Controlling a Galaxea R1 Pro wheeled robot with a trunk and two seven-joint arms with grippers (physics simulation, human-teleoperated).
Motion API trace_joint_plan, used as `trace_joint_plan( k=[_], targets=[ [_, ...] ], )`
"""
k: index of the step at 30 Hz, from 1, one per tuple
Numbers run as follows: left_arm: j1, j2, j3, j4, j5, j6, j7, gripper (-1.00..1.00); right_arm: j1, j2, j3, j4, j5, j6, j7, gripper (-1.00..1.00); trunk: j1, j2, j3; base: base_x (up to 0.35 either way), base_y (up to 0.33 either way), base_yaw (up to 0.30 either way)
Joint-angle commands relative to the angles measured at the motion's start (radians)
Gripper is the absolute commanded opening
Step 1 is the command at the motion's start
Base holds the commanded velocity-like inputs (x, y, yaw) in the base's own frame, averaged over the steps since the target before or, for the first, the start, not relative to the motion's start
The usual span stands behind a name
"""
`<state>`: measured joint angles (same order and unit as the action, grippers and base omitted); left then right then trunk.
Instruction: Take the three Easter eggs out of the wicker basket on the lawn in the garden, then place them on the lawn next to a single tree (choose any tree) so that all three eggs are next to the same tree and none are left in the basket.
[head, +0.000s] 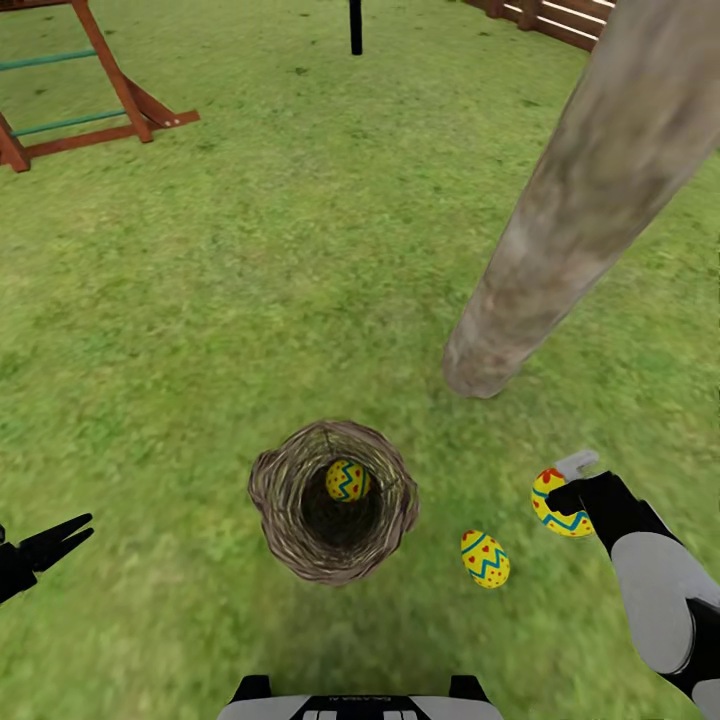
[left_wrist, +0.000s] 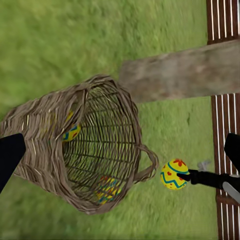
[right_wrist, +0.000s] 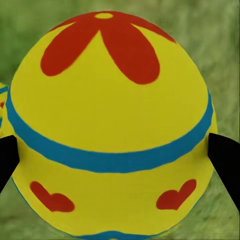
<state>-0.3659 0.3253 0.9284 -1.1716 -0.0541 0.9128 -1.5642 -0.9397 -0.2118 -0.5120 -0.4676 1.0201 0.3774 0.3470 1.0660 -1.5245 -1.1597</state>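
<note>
Eggs here are yellow with blue zigzag bands and red marks. The right gripper (head: 562, 497) is clamped on one egg (head: 556, 506), held just above the lawn (head: 250, 280); in the right wrist view that held egg (right_wrist: 110, 125) shows a red flower at one end, a blue band round its middle and red hearts below, with a dark fingertip (right_wrist: 225, 160) pressed against each side. A second egg (head: 485, 558) lies on the grass close beside the right gripper, on the side toward the robot's middle and a little nearer the robot. Farther that way stands the wicker basket (head: 395, 510), brown open weave, round and deep, with a third egg (head: 347, 481) resting inside against its far wall.

Ahead of the right gripper, well within the same patch of grass, the tree (head: 570, 210) meets the ground, its pale grey-brown trunk bare. Nothing stands between the gripper and the trunk's foot.

The left gripper (head: 62, 540) hovers well apart on the other side of the basket, its dark fingers spread with nothing between them. From the left wrist view the basket's open mouth (left_wrist: 105, 150) faces the camera, and the held egg (left_wrist: 174, 174) shows beyond it.

Far beyond, a wooden play set (head: 90, 90) and a slatted fence (head: 560, 20) edge the garden.
</note>
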Motion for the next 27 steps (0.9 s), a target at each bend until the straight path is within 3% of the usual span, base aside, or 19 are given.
trace_joint_plan(
  k=[1, 9, 17, 27],
  targets=[
    [-0.001, 0.000, 0.001, 0.001, -0.007, 0.011, -0.007, 1.00, -0.001, 0.001, -0.006, -0.002, 0.011, -0.025, 0.009, -1.00, 0.000, 0.000, 0.000, 0.000, 0.000, -0.010],
    [-0.001, 0.000, 0.001, 0.003, -0.008, 0.009, -0.007, 1.00, -0.001, 0.002, -0.006, -0.001, 0.011, -0.039, -0.001, -1.00, 0.031, -0.056, -0.025, 0.000, 0.000, -0.001],
    [-0.001, -0.002, 0.001, 0.003, -0.009, 0.009, -0.007, 1.00, -0.001, 0.011, -0.006, 0.069, 0.009, -0.038, -0.164, -1.00, 0.061, -0.112, -0.051, 0.000, 0.000, 0.000],
    [-0.001, -0.002, 0.001, 0.003, -0.007, 0.008, -0.007, 1.00, -0.002, 0.011, -0.006, 0.086, 0.009, -0.038, -0.202, -1.00, 0.073, -0.133, -0.060, 0.000, 0.000, 0.000]
  ],
)
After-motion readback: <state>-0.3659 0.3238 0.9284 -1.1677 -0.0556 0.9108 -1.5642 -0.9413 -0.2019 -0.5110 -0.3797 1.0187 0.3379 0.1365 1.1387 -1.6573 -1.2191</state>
